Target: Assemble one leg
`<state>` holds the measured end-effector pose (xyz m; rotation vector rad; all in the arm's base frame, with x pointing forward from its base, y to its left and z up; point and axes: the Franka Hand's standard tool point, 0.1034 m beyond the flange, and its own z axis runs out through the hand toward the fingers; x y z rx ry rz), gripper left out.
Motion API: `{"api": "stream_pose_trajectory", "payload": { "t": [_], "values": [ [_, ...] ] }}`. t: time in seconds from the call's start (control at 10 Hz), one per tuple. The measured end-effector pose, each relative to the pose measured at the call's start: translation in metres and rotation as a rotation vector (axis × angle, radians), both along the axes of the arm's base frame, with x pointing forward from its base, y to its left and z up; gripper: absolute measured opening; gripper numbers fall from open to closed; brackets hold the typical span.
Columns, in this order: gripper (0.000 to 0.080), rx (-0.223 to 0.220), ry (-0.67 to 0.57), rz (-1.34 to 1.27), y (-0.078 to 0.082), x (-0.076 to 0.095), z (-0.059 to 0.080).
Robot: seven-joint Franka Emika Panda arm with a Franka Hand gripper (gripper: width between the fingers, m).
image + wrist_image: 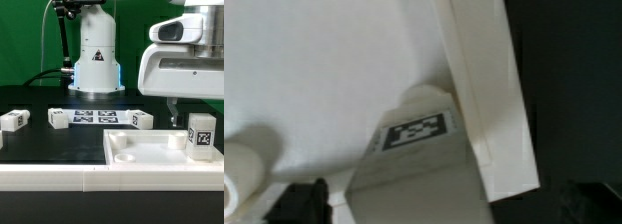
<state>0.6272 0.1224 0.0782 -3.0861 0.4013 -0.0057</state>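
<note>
White panel (150, 152), leg (201, 134) upright on it, long axis vertical

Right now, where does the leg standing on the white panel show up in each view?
Exterior view: the leg stands upright on the white panel near the exterior view's right edge, tag facing the camera, below the gripper.
Wrist view: the leg fills the picture's middle, seen close, its tag visible, against the panel.
Shared landmark: the leg's square black-and-white tag.
</note>
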Motion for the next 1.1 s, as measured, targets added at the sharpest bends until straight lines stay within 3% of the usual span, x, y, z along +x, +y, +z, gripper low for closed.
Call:
{"api": "stream_pose_trajectory", "payload": {
  "t": [0.2,0.3,0.4,0.5,0.6,0.9,1.1],
  "values": [
    [0.0649,0.018,0.003,-0.001,-0.0085,-0.0005,-0.0023],
    [0.0513,0.018,0.003,0.001,-0.0074,-0.0008,-0.0024],
    [0.0513,0.018,0.003,0.001,-0.0076,-0.0008,-0.0025],
    [0.0374,0.018,0.003,0.001,-0.0076,-0.0007,-0.0024],
    [0.029,0.018,0.003,-0.005,-0.0076,-0.0008,-0.0025],
    [0.029,0.021,0.005,-0.046,-0.0073,-0.0008,-0.0025],
    [0.029,0.029,0.014,-0.206,-0.0078,-0.0014,-0.0032]
  ]
}}
